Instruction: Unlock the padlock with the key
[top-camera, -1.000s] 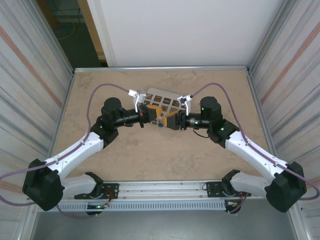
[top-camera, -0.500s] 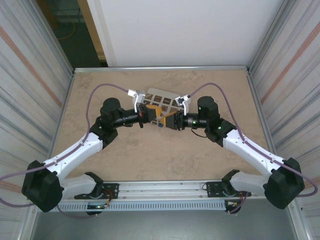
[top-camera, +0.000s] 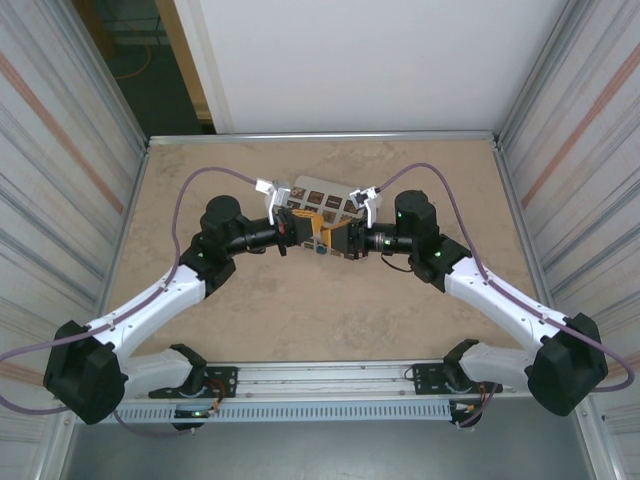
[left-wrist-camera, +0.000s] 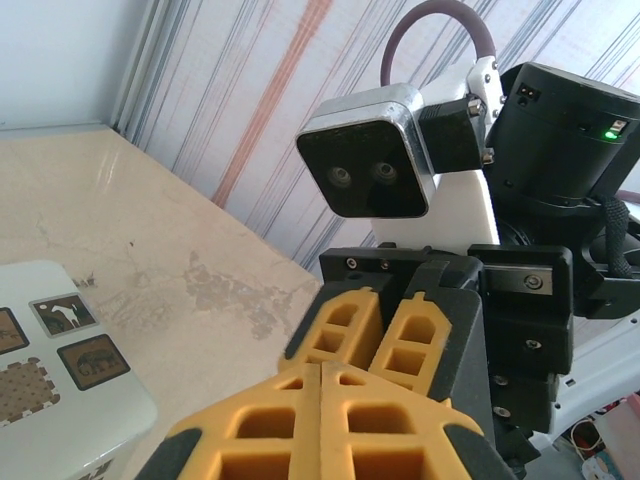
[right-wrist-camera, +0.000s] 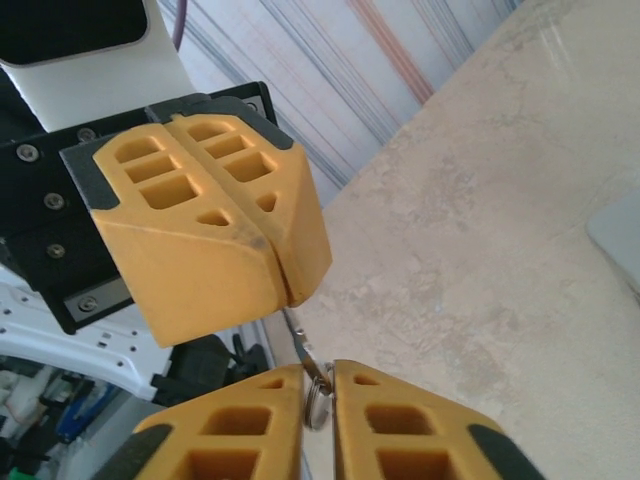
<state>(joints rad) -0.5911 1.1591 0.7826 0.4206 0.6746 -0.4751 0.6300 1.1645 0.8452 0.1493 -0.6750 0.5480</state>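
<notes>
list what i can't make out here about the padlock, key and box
- padlock: top view, a blue speck, too small to tell locked or open
- key: right wrist view, a thin strip and ring between left gripper and right gripper; fingers hide the rest, so unsure it's the key
- box: left wrist view, cut off by the left and bottom edges

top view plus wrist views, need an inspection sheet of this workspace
surface: tan stone-look table.
job's things: tiny blue padlock between the grippers; thin metal piece, maybe the key, leading to a ring.
clutter: white box with brown squares on the table.
grippers: left gripper shut on the thin metal piece; right gripper closing on the ring.
cables: purple cable looping over each arm.
surroundings: ribbed side walls, white back panel.
</notes>
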